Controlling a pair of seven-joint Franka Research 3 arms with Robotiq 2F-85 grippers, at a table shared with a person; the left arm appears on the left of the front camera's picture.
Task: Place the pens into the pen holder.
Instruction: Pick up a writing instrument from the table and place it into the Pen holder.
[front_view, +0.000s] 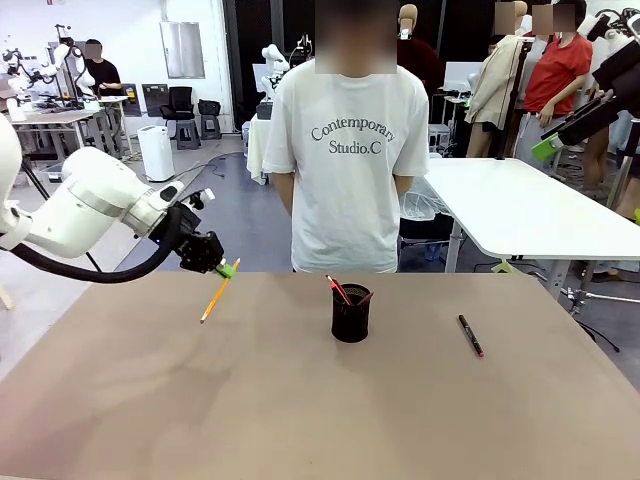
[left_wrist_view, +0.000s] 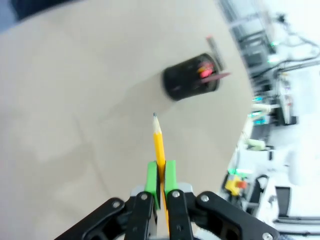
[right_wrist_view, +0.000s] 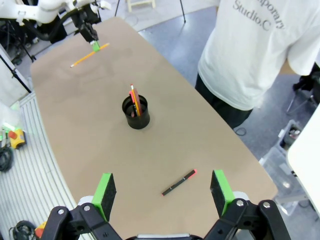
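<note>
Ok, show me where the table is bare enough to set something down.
The whole near half of the table is bare. Also free: between the holder and the black pen, and right of that pen. Busiest is far left, where the left gripper holds the pencil.

One black mesh pen holder (front_view: 351, 318) mid-table. Writing sticks: one orange-yellow pencil (front_view: 217, 292) at ten o'clock from it, some standing inside it, one black pen (front_view: 470, 335) at four o'clock. Two grippers: left gripper (front_view: 228, 268), right gripper (right_wrist_view: 162, 187). One person (front_view: 345, 150) at twelve o'clock.
</note>
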